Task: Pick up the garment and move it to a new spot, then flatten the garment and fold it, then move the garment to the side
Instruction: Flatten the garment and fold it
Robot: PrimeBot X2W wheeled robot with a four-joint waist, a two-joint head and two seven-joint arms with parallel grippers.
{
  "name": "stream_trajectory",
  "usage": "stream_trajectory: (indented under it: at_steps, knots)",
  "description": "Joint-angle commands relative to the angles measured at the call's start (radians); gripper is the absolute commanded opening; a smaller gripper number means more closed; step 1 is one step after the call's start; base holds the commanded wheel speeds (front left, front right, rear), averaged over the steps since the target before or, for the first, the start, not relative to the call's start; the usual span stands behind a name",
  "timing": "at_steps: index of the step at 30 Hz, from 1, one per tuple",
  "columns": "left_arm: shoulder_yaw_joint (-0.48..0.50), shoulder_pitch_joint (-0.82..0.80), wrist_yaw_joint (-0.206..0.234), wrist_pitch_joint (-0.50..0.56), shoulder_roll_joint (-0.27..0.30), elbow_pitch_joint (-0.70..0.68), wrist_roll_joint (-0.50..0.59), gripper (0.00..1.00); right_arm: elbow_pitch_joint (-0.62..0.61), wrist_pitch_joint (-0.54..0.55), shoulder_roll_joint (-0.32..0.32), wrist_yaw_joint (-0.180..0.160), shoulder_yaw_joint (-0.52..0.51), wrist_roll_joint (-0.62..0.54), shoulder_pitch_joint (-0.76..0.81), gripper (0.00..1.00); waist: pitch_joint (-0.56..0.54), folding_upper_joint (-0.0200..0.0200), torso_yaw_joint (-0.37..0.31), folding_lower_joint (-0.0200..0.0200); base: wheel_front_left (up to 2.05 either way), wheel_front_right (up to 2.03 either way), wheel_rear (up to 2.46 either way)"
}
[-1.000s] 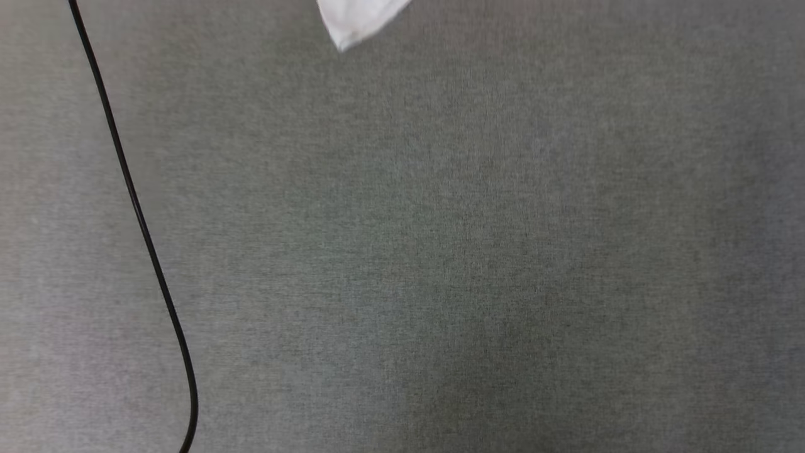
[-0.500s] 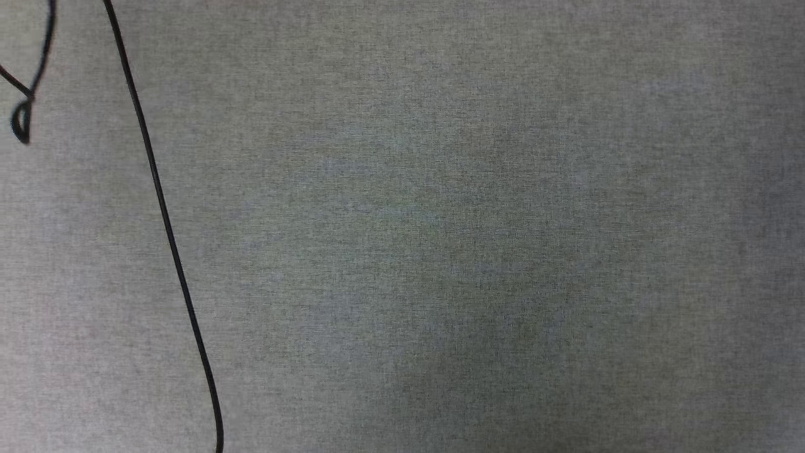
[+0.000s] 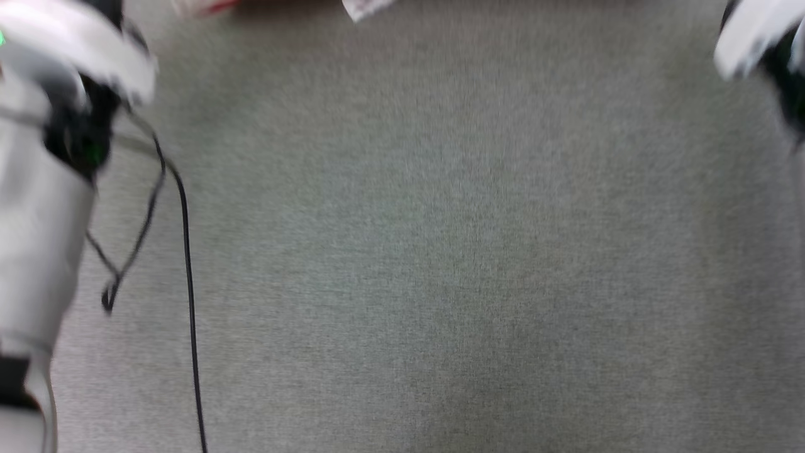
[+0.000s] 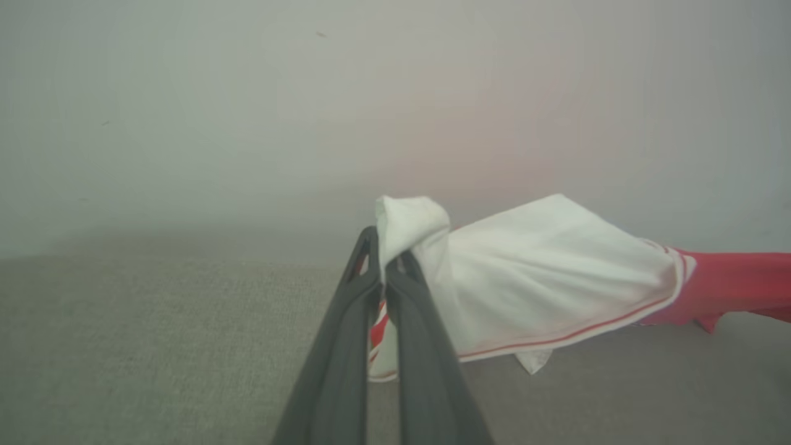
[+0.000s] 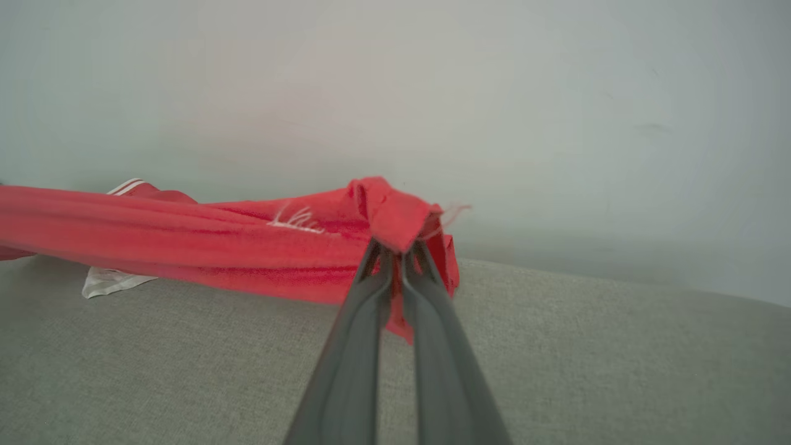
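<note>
Left hand (image 4: 384,248), right hand (image 5: 397,247) — two pinches, one garment (image 4: 556,272)

Black cable (image 3: 190,302), apparently, on grey cloth (image 3: 440,251).

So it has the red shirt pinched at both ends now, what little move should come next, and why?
Probably lower both ends together to lay the shirt on the grey surface. The left tool is shut on a white sleeve, the right tool on red cloth, and the shirt stretches bunched between them, largely lifted, so setting it down for flattening seems next.
</note>
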Motion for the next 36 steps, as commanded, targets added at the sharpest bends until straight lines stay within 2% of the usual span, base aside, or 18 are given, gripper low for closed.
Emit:
stream_trajectory:
  at_steps: [1, 7, 13, 28, 36]
  knots:
    - [0.001, 0.043, 0.003, -0.009, 0.021, -0.006, -0.008, 0.0, -0.012, -0.002, -0.021, -0.003, -0.001, 0.004, 0.047, 0.0, -0.068, 0.0, 0.009, 0.0, 0.0, 0.0, 0.0]
    - [-0.001, 0.286, 0.02, -0.034, 0.04, -0.072, -0.046, 0.0, -0.111, 0.018, -0.04, -0.003, -0.014, 0.046, 0.323, 0.0, -0.208, 0.0, 0.023, 0.0, 0.0, 0.0, 0.0]
    - [0.03, 0.546, 0.093, -0.05, 0.068, -0.199, -0.09, 0.0, -0.244, 0.054, -0.021, -0.004, -0.069, 0.075, 0.601, 0.0, -0.313, 0.0, 0.028, 0.0, 0.0, 0.0, 0.0]
    - [0.063, 1.142, 0.369, -0.029, 0.155, -0.673, -0.193, 0.0, -0.554, 0.142, 0.116, -0.005, -0.239, 0.06, 1.187, 0.0, -0.48, 0.0, 0.053, 0.0, 0.0, 0.0, 0.0]
    - [0.077, 1.304, 0.471, -0.007, 0.201, -0.861, -0.225, 0.0, -0.672, 0.189, 0.174, -0.005, -0.292, 0.041, 1.349, 0.0, -0.496, 0.0, 0.068, 0.0, 0.0, 0.0, 0.0]
